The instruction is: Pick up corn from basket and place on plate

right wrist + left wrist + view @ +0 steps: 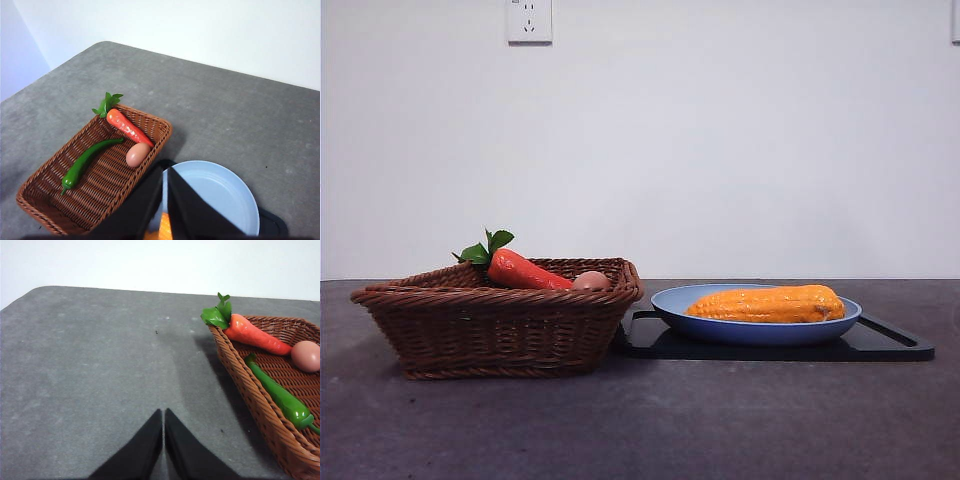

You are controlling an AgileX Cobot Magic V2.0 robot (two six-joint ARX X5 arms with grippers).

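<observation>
The yellow-orange corn point(767, 304) lies lengthwise on the light blue plate point(665, 303), to the right of the brown wicker basket point(490, 330). No gripper touches it, and neither arm shows in the front view. My right gripper point(165, 172) hangs shut high above the near edge of the plate point(220, 195), with the basket point(45, 205) beside it; only an orange sliver of the corn point(164, 233) peeks out under its jaws. My left gripper point(163, 415) is shut over bare table, beside the basket point(250, 390) and apart from it.
The basket holds a red-orange carrot point(525, 272) with green leaves, a pinkish ball point(591, 281) and a green pepper point(85, 162). The plate rests on a flat black tray point(890, 345). A white wall with a socket stands behind the grey table.
</observation>
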